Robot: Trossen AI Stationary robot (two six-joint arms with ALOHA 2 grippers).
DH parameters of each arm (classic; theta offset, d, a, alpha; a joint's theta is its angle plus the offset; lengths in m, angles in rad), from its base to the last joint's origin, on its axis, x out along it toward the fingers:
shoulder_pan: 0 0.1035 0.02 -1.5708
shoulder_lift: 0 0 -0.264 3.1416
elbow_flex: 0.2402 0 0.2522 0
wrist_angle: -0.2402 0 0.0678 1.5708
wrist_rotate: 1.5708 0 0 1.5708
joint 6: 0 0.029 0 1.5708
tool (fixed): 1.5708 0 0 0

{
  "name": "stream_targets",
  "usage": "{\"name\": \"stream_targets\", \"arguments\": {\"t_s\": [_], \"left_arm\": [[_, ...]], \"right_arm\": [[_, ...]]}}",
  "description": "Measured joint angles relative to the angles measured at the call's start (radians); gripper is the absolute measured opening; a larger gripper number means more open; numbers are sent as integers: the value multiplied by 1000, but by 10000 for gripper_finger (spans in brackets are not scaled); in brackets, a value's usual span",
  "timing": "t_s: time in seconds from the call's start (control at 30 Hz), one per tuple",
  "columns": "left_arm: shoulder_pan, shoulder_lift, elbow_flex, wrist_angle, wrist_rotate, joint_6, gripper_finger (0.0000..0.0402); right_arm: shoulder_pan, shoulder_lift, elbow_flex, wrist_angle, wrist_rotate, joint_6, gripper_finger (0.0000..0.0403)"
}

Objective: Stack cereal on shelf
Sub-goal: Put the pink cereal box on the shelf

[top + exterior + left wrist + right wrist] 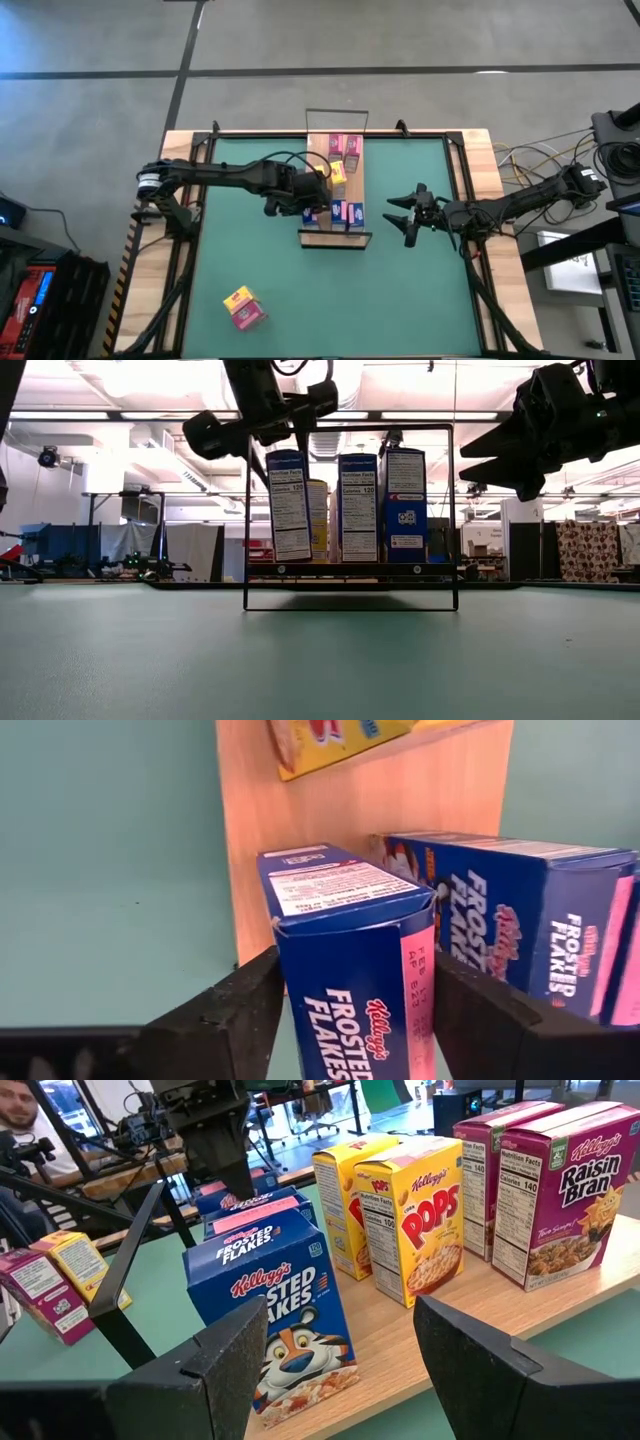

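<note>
The shelf (318,160) is a light-wood board with black wire rails at its short ends. Pink (346,146), yellow (337,172) and blue (346,213) cereal boxes stand upright on it. My left gripper (312,195) is over the board's left edge, shut on a blue Frosted Flakes box (350,920). My right gripper (402,215) hovers open to the right of the board, holding nothing; in its wrist view the fingers frame a Frosted Flakes box (275,1310), Pops boxes (425,1210) and Raisin Bran boxes (570,1190). My left gripper pinches the blue box between its two fingers (240,1010), one on each broad face, near the top end (340,885). It comes from above, pointing down. The box hangs almost upright (289,505); whether its bottom touches the board, I cannot tell.
Two more small boxes, yellow and pink (243,307), lie together on the green table near its near-left corner. Open green surface lies on both sides of the board. The near wire rail (350,605) stands in front of the boxes in the low view. A person shows beyond the table (20,1110).
</note>
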Motion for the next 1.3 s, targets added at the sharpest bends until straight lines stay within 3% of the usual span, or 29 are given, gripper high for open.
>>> {"name": "stream_targets", "arguments": {"t_s": [0.57, 1.3], "left_arm": [[0, 0, 0, 49, -1, 8, 189], [2, 2, 30, -42, -1, 6, 161]], "right_arm": [[0, 0, 0, 0, 0, 0, 240], [0, 0, 0, -4, 0, 0, 240]]}}
